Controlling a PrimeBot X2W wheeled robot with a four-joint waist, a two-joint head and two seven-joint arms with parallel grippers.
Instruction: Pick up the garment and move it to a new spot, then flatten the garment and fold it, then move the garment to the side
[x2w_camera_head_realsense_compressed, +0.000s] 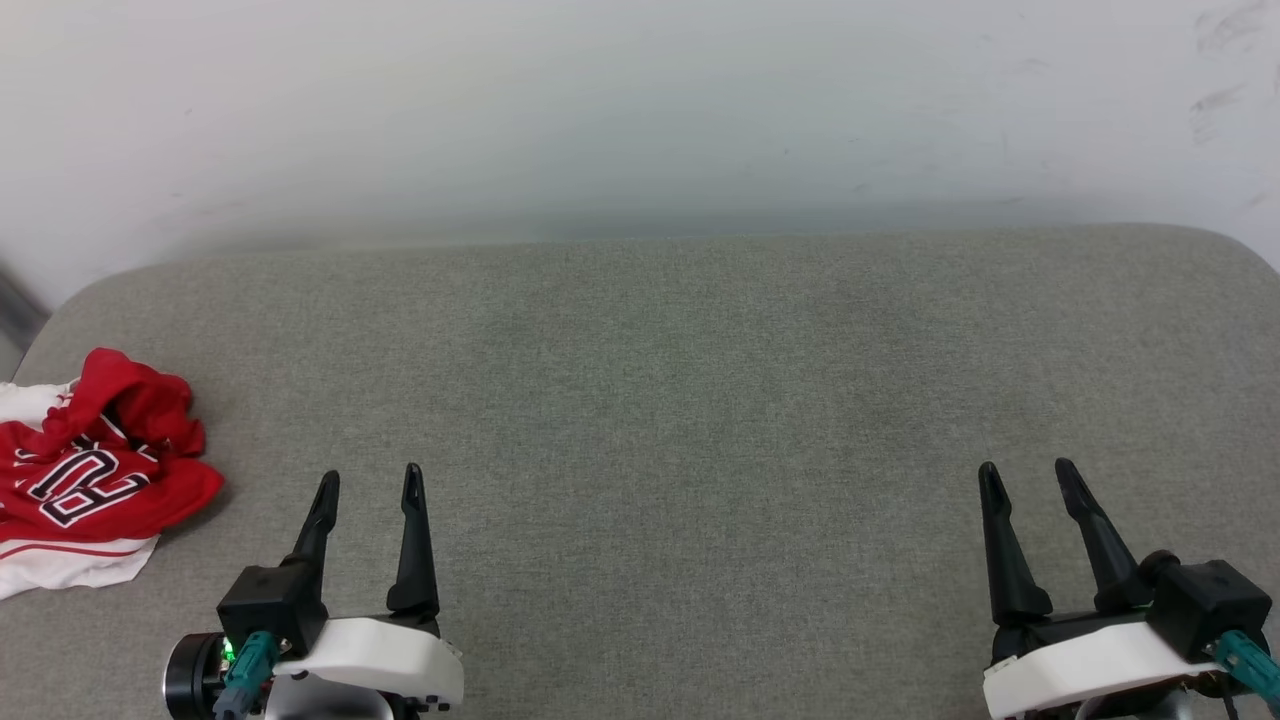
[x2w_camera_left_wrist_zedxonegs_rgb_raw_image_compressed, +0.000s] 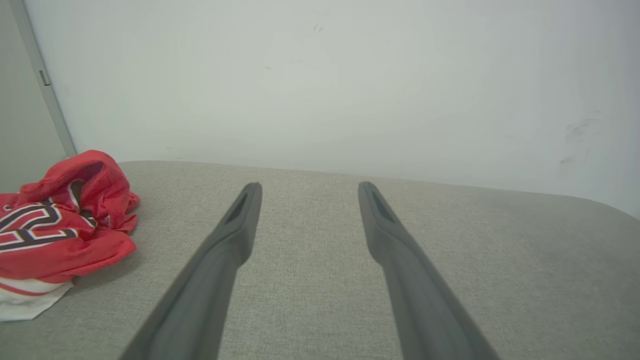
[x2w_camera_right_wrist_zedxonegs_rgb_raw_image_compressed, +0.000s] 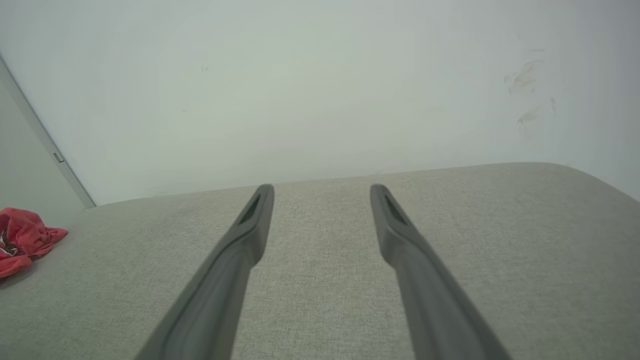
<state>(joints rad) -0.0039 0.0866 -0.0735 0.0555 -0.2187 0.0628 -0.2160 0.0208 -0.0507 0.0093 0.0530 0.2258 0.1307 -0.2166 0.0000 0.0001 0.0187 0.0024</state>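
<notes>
Nearest the robot, the left end effector (x2w_camera_head_realsense_compressed: 371, 474) is sitting at the lower left of the head view, its two dark fingers spread apart and gripping nothing. The right end effector (x2w_camera_head_realsense_compressed: 1026, 466) is sitting at the lower right, spread just as wide and likewise holding nothing. Both are pointing away from the robot, toward the wall (x2w_camera_head_realsense_compressed: 640, 120), over a grey fabric surface (x2w_camera_head_realsense_compressed: 650, 400) with rounded far corners. Each wrist view is showing bare grey weave between the parted fingers.

A little farther out, left of the left end effector and apart from it, the garment (x2w_camera_head_realsense_compressed: 90, 470) is lying in a crumpled heap at the left edge of the surface, with the frame edge cutting off part of it. Its long axis is running roughly from near to far. A flat white part with a thin red stripe is lying at the near end, and the red cloth is bunching up into a rumpled mound at the far end. Black, white-outlined print is facing up in the middle, turned sideways and partly folded under. I cannot tell which way the collar is pointing.

Behind the surface, the pale wall is carrying faint scuff marks at the upper right, and in the left wrist view a grey vertical strip (x2w_camera_left_wrist_zedxonegs_rgb_raw_image_compressed: 45, 80) is running up the wall behind the garment.
</notes>
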